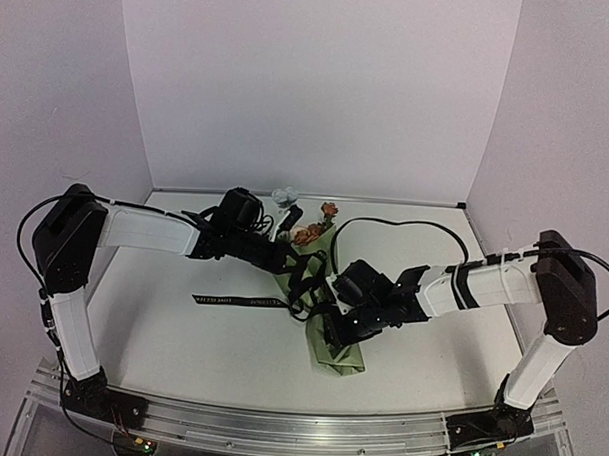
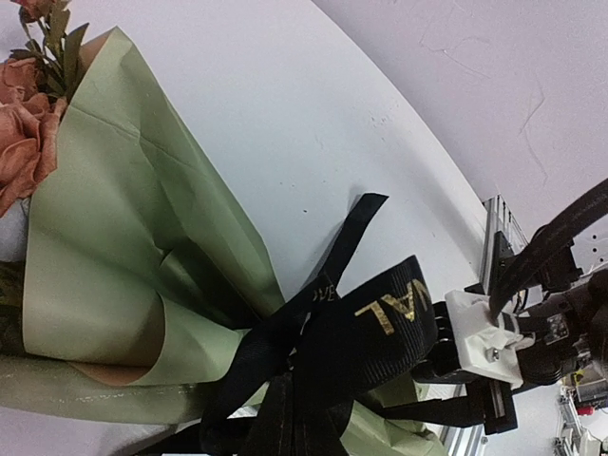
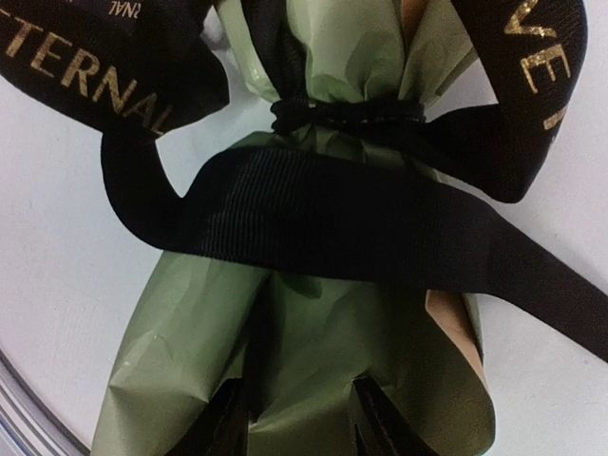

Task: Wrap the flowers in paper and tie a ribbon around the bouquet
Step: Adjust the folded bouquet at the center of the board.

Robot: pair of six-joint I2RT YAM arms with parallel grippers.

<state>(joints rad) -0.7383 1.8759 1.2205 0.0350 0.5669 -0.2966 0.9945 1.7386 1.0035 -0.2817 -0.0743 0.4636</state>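
Right wrist: right jaws spread astride the bouquet's (image 3: 190,332) stem end; left wrist: left jaws pinch the ribbon (image 2: 380,328).

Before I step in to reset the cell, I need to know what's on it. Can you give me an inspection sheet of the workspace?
Surface: white table, a few faint specks.
Job's things: bouquet lies diagonally mid-table. Olive paper wraps the stems and flowers poke out of the far end. Black ribbon is cinched round the paper, with loose loops and one tail trailing left.
Clutter: nothing seen.
Grippers: left gripper shut, ribbon bunched at its tips. Right gripper has its fingers either side of the paper's lower end; clamping unclear.
Cables: black cable on the right arm arches through the air from its gripper.
Surroundings: plain white walls; metal rail at the near edge.
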